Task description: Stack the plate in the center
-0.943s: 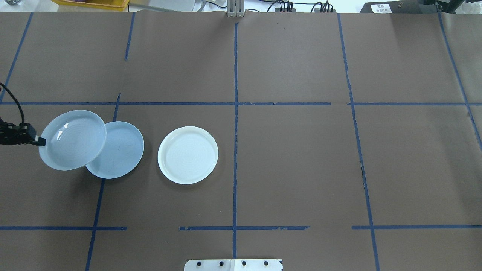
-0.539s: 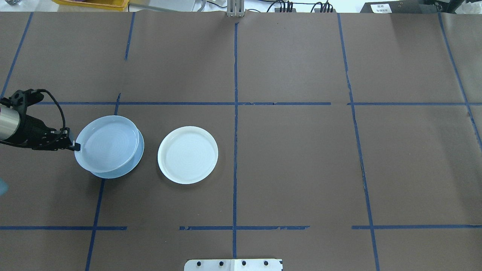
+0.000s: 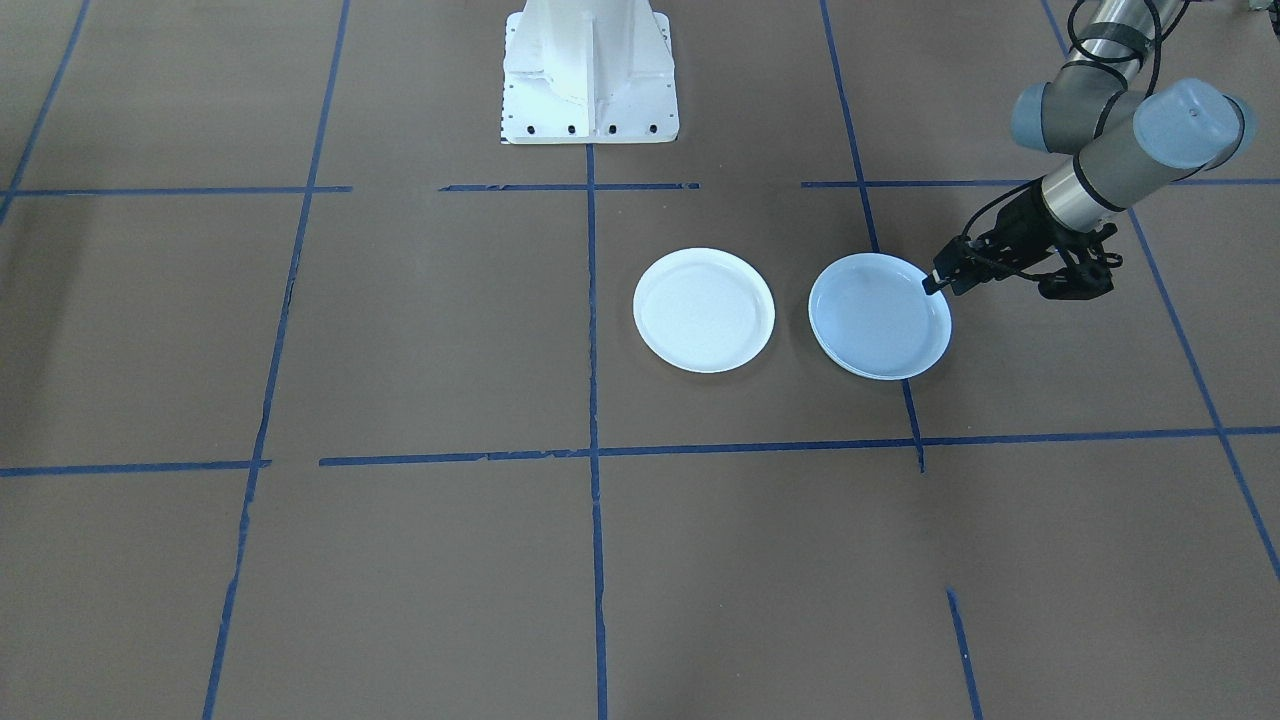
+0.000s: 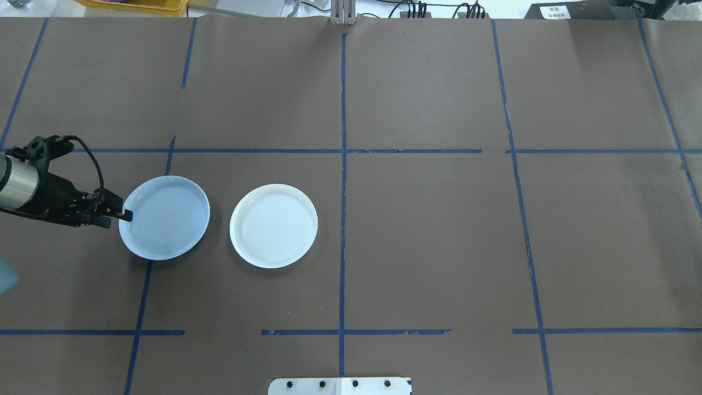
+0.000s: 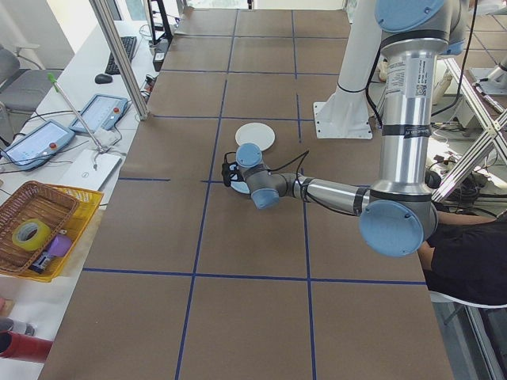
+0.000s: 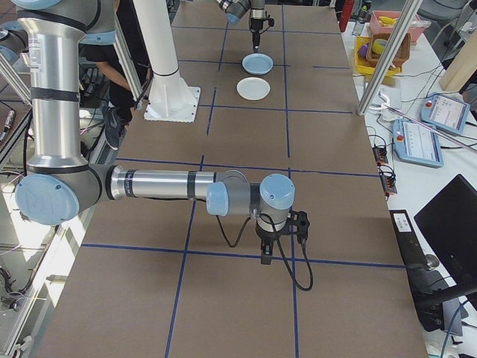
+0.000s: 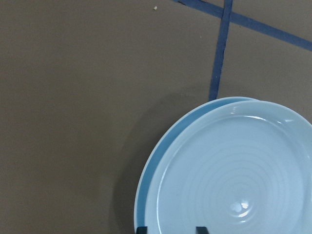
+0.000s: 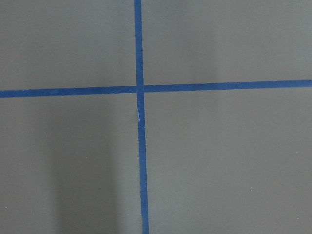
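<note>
A pale blue plate with concentric rings (image 4: 164, 216) (image 3: 880, 315) lies on top of the plain pale blue-grey plate, slightly offset from it. Of that lower plate only a darker crescent (image 7: 166, 141) shows at its left edge in the left wrist view. My left gripper (image 4: 125, 214) (image 3: 935, 283) is at the ringed plate's (image 7: 234, 175) rim, one finger outside it and one inside, open around it. My right gripper (image 6: 266, 257) hangs over bare table far off to the side; whether it is open or shut I cannot tell.
A brighter white plate (image 4: 273, 226) (image 3: 704, 310) lies on the table just beside the stack, toward the middle. The robot's white base (image 3: 588, 70) stands behind it. Blue tape lines cross the brown table cover.
My left gripper carried the ringed plate rightward and down. It was beside the plain plate, tilted in the air; now it lies on it, covering almost all of it.
</note>
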{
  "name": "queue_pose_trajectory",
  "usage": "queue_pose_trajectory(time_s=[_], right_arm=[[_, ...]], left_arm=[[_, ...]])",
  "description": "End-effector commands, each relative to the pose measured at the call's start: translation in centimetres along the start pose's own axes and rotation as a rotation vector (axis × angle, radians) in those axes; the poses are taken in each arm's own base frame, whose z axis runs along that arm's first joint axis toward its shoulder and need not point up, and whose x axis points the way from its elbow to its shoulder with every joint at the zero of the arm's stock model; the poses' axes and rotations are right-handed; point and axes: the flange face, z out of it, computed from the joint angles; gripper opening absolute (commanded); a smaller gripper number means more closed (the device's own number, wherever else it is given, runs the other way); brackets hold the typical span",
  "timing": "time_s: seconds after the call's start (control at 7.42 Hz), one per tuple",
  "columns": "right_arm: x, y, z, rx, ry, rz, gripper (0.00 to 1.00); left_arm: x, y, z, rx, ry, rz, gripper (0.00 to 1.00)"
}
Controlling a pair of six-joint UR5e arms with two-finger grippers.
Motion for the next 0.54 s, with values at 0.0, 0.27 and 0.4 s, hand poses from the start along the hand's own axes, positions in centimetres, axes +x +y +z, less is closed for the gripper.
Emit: queue_pose_trajectory(time_s=[0.0,0.27,0.4], right_arm=[[0.0,0.0,0.0,0.0,0.0,0.001,1.0],[0.0,0.0,0.0,0.0,0.002,0.001,1.0],[0.0,0.0,0.0,0.0,0.0,0.001,1.0]], left_arm=[[1.5,0.4,-1.1,0.003,0.022,0.028,1.0],[5.1,0.9,-2.1,-0.004,-0.001,0.004,1.0],[9.4,0.1,-2.7,-0.002,-0.023,-0.016,1.0]])
